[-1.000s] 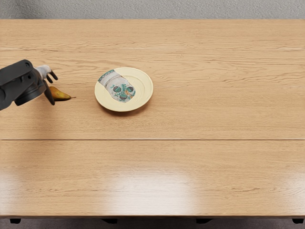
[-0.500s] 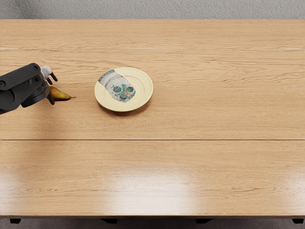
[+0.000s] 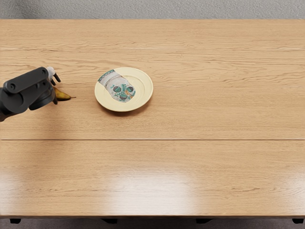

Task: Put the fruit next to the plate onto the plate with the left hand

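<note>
A yellow-brown pear-like fruit (image 3: 64,96) lies on the table just left of the plate, its stem pointing right. Its left part is hidden under my left hand (image 3: 52,85), which sits on top of it at the end of the dark forearm coming in from the left edge. The forearm covers most of the hand, so its grip does not show. The cream plate (image 3: 146,87) stands about a hand's width to the right of the fruit and has a teal patterned design on its left half. The right arm is out of view.
The wooden table (image 3: 200,143) stretches wide to the right and toward the front. Its far edge meets a grey floor strip at the top.
The left forearm has swung further right and lowered over the fruit, now covering more of the hand and pear. Fruit and plate have stayed where they were.
</note>
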